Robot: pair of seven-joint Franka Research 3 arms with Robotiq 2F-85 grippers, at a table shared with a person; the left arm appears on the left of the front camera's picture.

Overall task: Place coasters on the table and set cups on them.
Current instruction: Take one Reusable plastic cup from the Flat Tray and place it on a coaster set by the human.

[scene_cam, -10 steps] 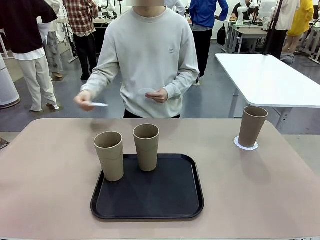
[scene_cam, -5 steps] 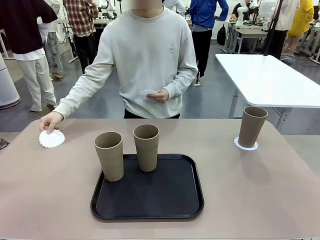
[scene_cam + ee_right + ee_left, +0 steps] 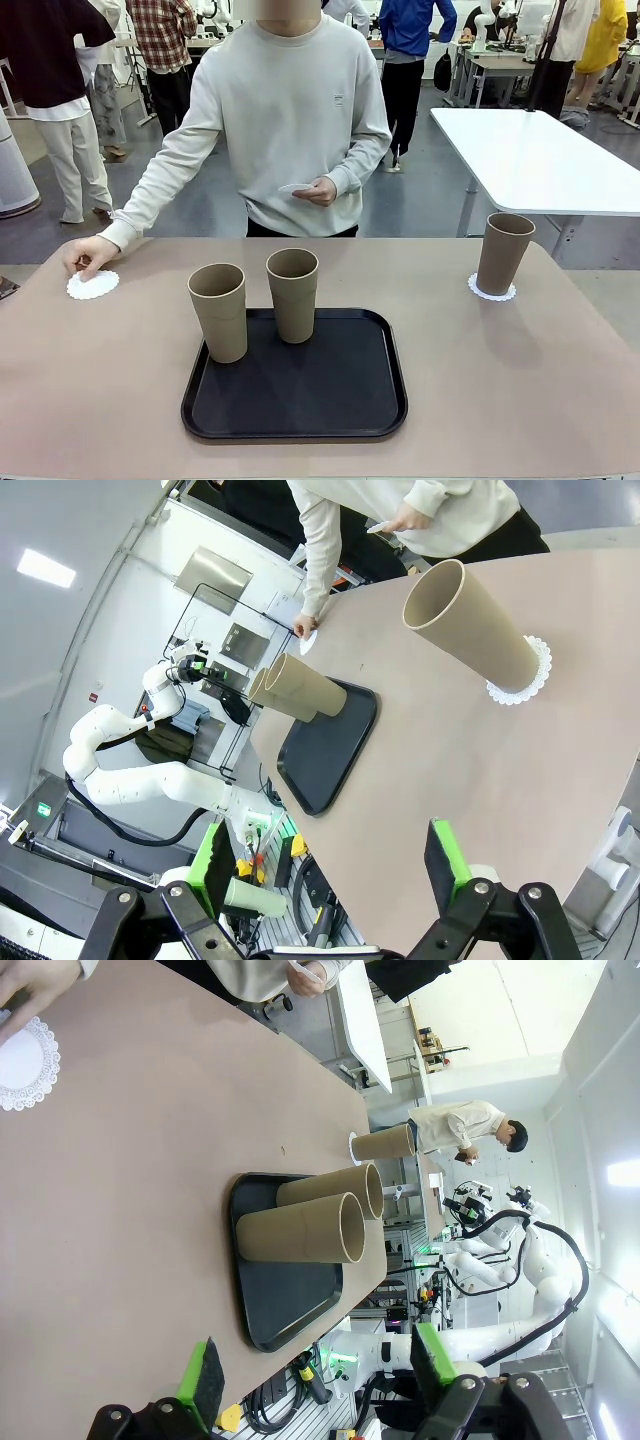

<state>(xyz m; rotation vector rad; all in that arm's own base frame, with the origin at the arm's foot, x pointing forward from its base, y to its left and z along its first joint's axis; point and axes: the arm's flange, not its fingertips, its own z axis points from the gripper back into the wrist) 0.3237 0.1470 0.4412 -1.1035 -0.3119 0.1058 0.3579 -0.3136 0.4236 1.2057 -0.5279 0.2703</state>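
On the beige table a tan cup stands upright on a white lacy coaster at the far right. Two more cups stand upright on the black tray. The person's hand presses a second coaster onto the table at the far left. Their other hand holds a third coaster at waist height. In the left wrist view my left gripper is open above the table's near edge, well away from the cups. My right gripper is open too, far from the cup on its coaster.
The person stands at the far edge, behind the tray. A white table sits beyond the right corner. Bare tabletop lies left and right of the tray. Other people stand farther back in the room.
The person's outstretched hand brought a coaster down from the air onto the table's far left, then slid it a little farther left. Cups, tray and both grippers stayed still.
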